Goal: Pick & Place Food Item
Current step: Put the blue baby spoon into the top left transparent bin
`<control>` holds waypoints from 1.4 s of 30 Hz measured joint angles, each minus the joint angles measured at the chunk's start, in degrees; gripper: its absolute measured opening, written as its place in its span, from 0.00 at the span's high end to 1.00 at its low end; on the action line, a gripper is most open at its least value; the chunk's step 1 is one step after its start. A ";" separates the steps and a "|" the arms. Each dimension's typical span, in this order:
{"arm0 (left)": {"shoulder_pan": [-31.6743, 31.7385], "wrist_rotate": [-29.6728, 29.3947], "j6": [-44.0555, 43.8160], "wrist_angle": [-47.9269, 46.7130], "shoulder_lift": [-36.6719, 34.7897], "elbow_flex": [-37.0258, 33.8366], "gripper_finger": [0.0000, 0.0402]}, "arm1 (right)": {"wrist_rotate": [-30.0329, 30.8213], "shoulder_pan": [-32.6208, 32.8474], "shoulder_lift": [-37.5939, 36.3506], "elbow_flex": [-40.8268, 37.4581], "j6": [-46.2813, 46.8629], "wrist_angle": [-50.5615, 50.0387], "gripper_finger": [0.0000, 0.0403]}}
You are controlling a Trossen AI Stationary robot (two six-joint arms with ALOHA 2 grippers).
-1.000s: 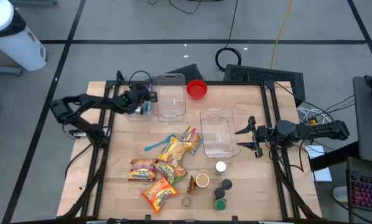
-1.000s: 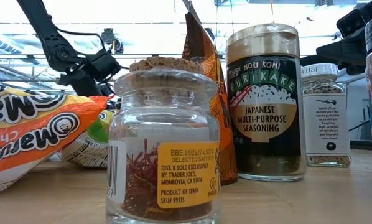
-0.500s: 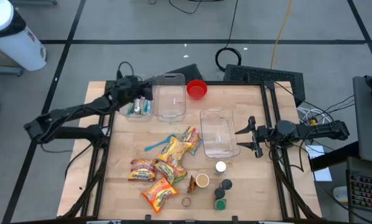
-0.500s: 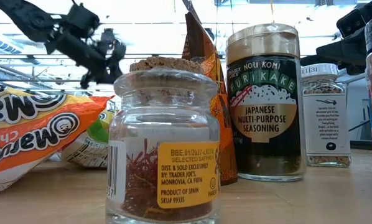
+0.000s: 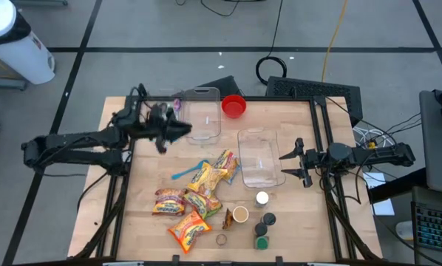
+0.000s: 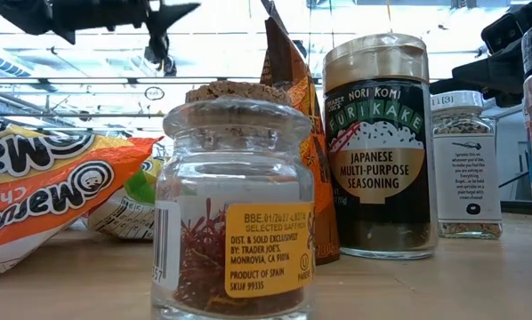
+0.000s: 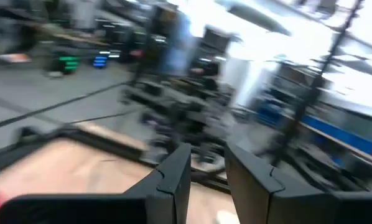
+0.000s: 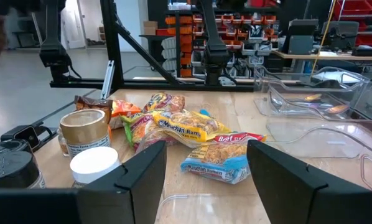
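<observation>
Several yellow and orange noodle packets (image 5: 200,191) (image 8: 192,132) lie in a loose heap on the middle of the wooden table, flat on their sides. My left gripper (image 5: 185,131) (image 7: 208,177) hangs high over the table's far left part, pointing level toward the right edge. Its fingers stand a little apart with nothing between them. It is above and left of the heap. My right gripper (image 5: 291,164) (image 8: 204,168) waits at the right edge, open and empty, pointing toward the heap.
Two clear plastic tubs (image 5: 201,114) (image 5: 259,157) stand behind and right of the heap. A red bowl (image 5: 233,106) sits at the far edge. Spice jars (image 5: 262,222) (image 6: 235,204) (image 6: 377,142) stand near the front edge. A blue spoon (image 5: 185,174) lies left of the packets.
My left gripper has risen from the small clear tub at the table's far left corner and tipped from pointing down to pointing level. It has swung a little toward the near and right edges, empty throughout. The right arm has kept still.
</observation>
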 joint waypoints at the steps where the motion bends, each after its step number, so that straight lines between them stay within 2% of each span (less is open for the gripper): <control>1: -1.91 0.11 1.00 0.02 0.09 0.00 0.74 | 0.01 0.00 -0.01 0.00 0.00 -0.01 0.46; 6: -10.00 0.12 7.59 -5.23 3.50 0.01 0.74 | 0.00 0.00 0.00 0.00 0.00 0.00 0.46; 10: -14.38 -0.42 7.98 -6.02 8.23 0.07 0.74 | 0.00 0.00 -0.02 0.00 0.00 -0.02 0.46; 14: -17.62 -7.99 3.79 -6.56 13.71 0.51 0.74 | 0.00 0.00 -0.01 0.00 0.00 -0.02 0.46; 17: -19.45 -10.26 2.23 -10.49 17.20 2.89 0.72 | 0.02 -0.01 -0.01 0.00 0.00 -0.01 0.46; 20: -21.39 -13.56 4.84 -19.23 19.55 7.64 0.65 | 0.02 0.00 -0.02 0.00 0.00 -0.02 0.46; 25: -23.74 -26.29 7.95 -40.20 23.21 15.56 0.48 | 0.00 -0.01 -0.02 0.00 0.00 -0.02 0.46; 30: -23.88 -35.73 0.07 -53.40 25.22 18.22 0.38 | 0.00 -0.02 0.00 0.00 0.00 -0.02 0.46; 35: -23.95 -36.40 -7.39 -56.78 27.73 17.46 0.39 | 0.01 0.00 -0.02 0.00 0.00 -0.02 0.46; 42: -23.88 -35.77 -9.17 -56.18 35.83 17.35 0.43 | 0.02 0.00 0.00 0.00 0.00 0.00 0.46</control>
